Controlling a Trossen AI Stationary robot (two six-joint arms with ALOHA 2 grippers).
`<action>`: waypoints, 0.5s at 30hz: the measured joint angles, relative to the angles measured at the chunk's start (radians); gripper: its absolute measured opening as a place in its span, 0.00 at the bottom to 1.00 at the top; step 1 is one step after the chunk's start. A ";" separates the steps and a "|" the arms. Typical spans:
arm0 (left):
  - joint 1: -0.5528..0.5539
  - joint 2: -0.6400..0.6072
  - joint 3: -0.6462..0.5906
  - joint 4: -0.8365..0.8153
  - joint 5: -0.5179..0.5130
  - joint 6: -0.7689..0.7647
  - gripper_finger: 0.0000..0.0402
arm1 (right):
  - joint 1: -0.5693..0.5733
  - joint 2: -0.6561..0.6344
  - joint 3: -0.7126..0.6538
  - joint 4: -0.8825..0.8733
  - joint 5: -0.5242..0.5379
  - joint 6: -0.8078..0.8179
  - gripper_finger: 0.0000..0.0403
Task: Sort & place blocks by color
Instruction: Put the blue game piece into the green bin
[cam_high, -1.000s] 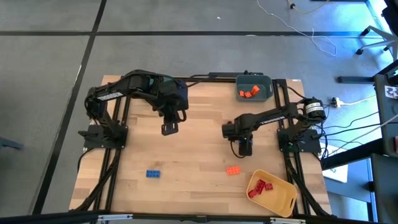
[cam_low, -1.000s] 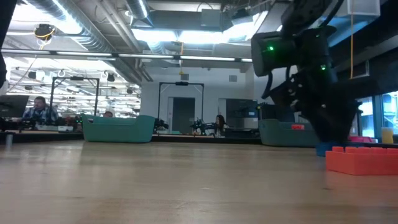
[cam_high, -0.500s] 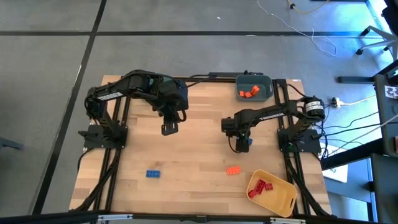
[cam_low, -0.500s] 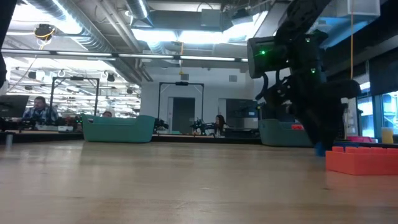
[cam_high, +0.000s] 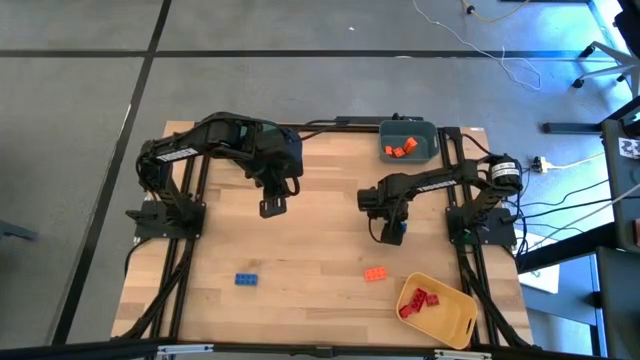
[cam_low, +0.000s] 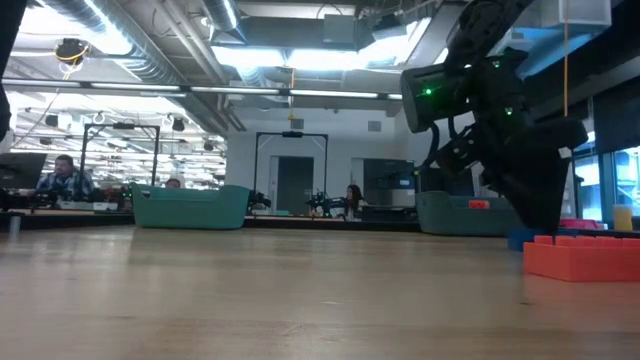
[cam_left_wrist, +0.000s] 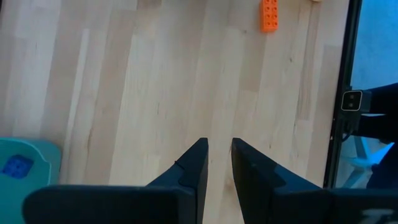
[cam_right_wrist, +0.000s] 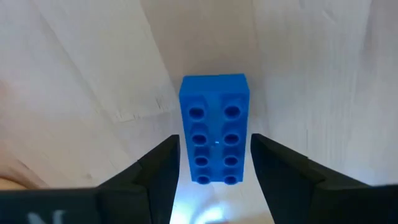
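Over the last second the right gripper (cam_high: 391, 235) has been drawn back a little from the lone orange brick (cam_high: 375, 274) towards its own base, with a small swing partway. A blue oblong brick (cam_right_wrist: 214, 138) is seen between its two dark fingers (cam_right_wrist: 155, 169), which stand either side of it, part-open and close against its long sides; whether it is truly clamped or only straddled cannot be told. From this, a pick of a blue block appears to be in hand, with placing yet to follow.

The brick is glossy moulded plastic with two rows of round studs, above pale, grained wooden boards (cam_high: 320, 200). A second blue brick (cam_high: 246, 279) lies well apart. The left gripper (cam_left_wrist: 218, 163), nearly closed and empty, waits above bare wood.
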 joint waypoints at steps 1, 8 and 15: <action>0.000 0.000 0.000 0.000 0.000 0.000 0.16 | 0.000 0.000 0.000 0.001 0.000 0.000 0.49; 0.000 0.000 0.000 0.000 0.000 0.000 0.16 | 0.000 0.000 -0.017 0.006 0.051 0.032 0.49; 0.000 0.000 0.000 0.000 0.000 0.001 0.16 | 0.000 -0.007 -0.141 0.062 0.012 0.034 0.49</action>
